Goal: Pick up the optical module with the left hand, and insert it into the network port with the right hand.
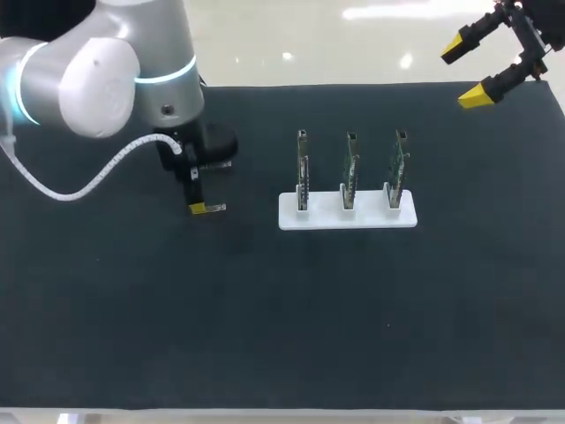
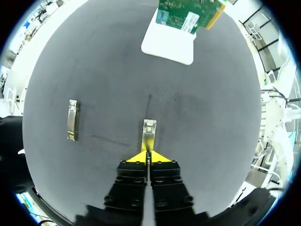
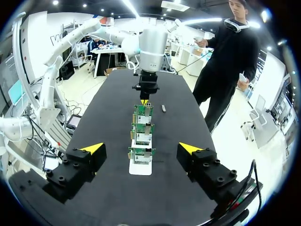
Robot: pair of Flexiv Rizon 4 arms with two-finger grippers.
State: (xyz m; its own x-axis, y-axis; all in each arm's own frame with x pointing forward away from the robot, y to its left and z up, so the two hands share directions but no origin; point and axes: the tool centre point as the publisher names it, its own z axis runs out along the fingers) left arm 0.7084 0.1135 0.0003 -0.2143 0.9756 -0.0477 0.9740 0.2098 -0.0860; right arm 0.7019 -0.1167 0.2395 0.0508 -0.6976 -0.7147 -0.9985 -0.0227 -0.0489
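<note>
A small metal optical module (image 2: 149, 133) lies on the black table (image 1: 265, 309), pointing ahead from my left gripper (image 2: 147, 157). The yellow tips sit loosely around its near end, low at the table's left middle (image 1: 207, 208). A second module (image 2: 71, 120) lies apart, beside that gripper; it also shows as the second module (image 3: 163, 108). The white stand (image 1: 347, 218) holds three upright green network cards (image 1: 350, 168). My right gripper (image 1: 467, 72) hangs open and empty high over the far right corner, with the stand (image 3: 141, 168) ahead of it.
In the left wrist view the stand (image 2: 169, 44) and one green card (image 2: 188, 14) stand well ahead of the fingers. Bare black table lies all around the stand in the head view.
</note>
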